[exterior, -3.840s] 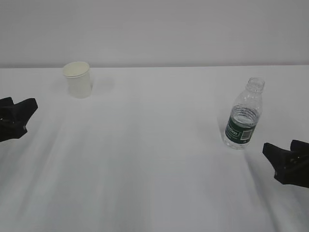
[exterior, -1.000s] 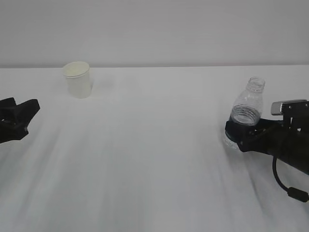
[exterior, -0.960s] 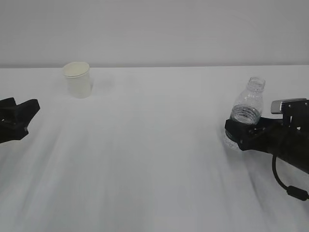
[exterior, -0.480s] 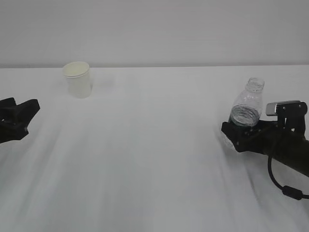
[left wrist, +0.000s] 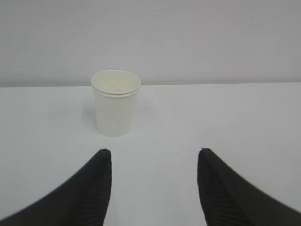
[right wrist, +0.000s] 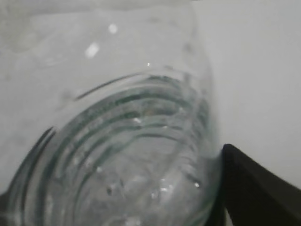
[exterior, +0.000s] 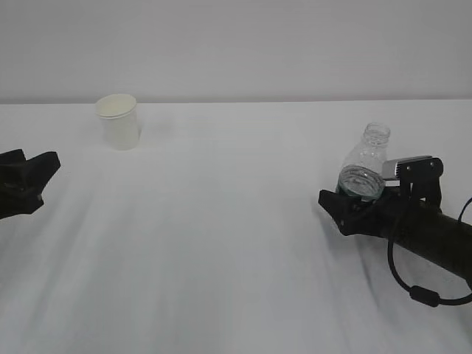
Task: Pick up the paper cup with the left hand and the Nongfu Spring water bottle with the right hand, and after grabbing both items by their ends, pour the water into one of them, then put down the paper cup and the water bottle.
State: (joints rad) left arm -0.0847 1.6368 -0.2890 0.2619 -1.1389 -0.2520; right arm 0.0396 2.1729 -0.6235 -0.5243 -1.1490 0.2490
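Note:
The paper cup (exterior: 120, 122) stands upright at the far left of the white table (exterior: 221, 243). In the left wrist view the cup (left wrist: 116, 103) is ahead of my left gripper (left wrist: 153, 151), whose jaws are open, empty and well short of it. My left gripper (exterior: 46, 177) sits at the left edge. The uncapped Nongfu Spring water bottle (exterior: 366, 164) stands between the fingers of my right gripper (exterior: 335, 198), which hides its label and base. The ribbed bottle wall (right wrist: 122, 141) fills the right wrist view, and the right finger (right wrist: 254, 188) lies against it. The jaws stand wide.
The table (left wrist: 235, 117) is plain white and ends at a pale wall (exterior: 236, 44) behind. A black cable (exterior: 413, 287) loops under the right arm. A wide stretch of bare tabletop separates cup and bottle.
My right gripper has pushed further left around the bottle. The bottle has shifted left with it, by less than the gripper, and now sits deeper between the fingers. Left gripper and cup are unmoved.

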